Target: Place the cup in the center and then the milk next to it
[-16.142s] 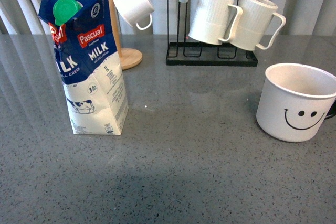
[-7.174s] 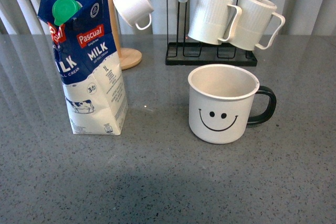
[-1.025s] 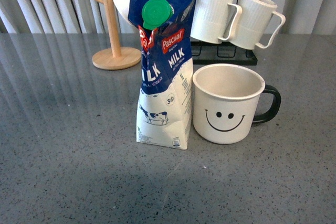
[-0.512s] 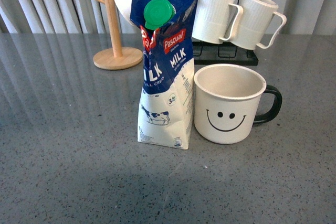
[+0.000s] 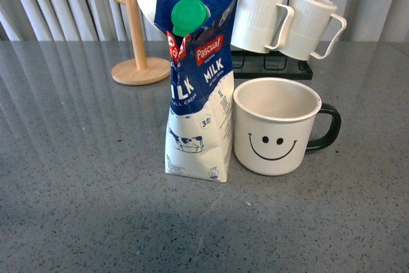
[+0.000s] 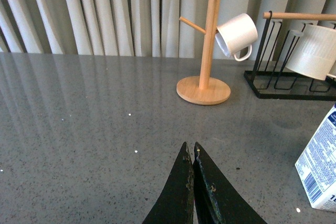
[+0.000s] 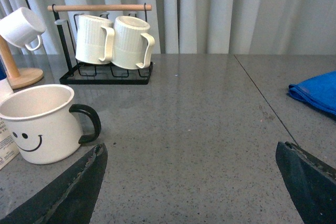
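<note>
the cup (image 5: 277, 126) is seen standing upright near the middle of the grey desk (image 5: 77, 209), its smiley face turned toward the near edge and its black handle pointing right. the milk (image 5: 195, 81) is placed upright just to the left of the cup, and the two appear to touch or nearly touch at the side; which of these cannot be told. behind them, at the far side, a black rack (image 5: 275, 65) with a wooden bar is seen carrying two ribbed white mugs (image 5: 259, 20), and a wooden mug tree (image 5: 135, 30) is set further left.

in the left wrist view, the left hand (image 6: 191, 153) is shown with its fingers pressed together, holding nothing, above bare desk. in the right wrist view, the right hand (image 7: 191, 182) is spread wide and empty, to the right of the cup. a blue cloth (image 7: 315, 95) is seen lying at the far right.
</note>
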Controlling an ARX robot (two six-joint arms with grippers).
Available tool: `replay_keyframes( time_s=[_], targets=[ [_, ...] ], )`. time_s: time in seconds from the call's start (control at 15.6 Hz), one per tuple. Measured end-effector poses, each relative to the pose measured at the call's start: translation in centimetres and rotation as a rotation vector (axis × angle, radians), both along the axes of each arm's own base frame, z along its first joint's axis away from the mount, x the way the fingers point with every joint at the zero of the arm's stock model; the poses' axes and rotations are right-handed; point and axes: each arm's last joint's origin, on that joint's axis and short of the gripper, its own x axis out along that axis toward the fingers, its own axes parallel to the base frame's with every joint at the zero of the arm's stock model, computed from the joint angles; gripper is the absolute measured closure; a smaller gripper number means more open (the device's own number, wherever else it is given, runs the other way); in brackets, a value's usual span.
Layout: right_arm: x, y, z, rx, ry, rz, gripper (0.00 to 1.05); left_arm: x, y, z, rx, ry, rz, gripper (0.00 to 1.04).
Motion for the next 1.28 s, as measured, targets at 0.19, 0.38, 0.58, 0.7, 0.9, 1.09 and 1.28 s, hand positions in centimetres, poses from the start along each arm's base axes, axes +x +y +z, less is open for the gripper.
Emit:
replay_keyframes(
  time_s=[0.19,0.38,0.58,0.7,0.9,1.09,1.28],
  targets=[
    [0.0,0.0,0.0,0.000,0.000,0.000,0.07,-1.3,0.0,-1.0,0.000,-0.003,0.000,1.03],
    [0.0,0.0,0.0,0.000,0.000,0.000,0.07,-2.3,0.0,-1.7,0.000,-0.002,0.000,1.03],
    [0.0,0.0,0.0,0.000,0.000,0.000,0.07,-3.0,0.0,-2.0,0.000,-0.009,0.000,1.03],
    [0.0,0.0,0.0,0.000,0.000,0.000,0.07,-3.4,0.0,-2.6,0.000,-0.017,0.000,1.03],
    [0.0,0.0,0.0,0.000,0.000,0.000,0.07,-3.9,0.0,-2.4,0.000,-0.028,0.000,1.03],
    [0.0,0.0,0.0,0.000,0.000,0.000,0.07,-4.4,0.0,-2.5,0.000,-0.024,0.000,1.03],
    [0.0,0.0,0.0,0.000,0.000,0.000,0.07,-4.7,0.0,-2.6,0.000,-0.021,0.000,1.03]
  ],
)
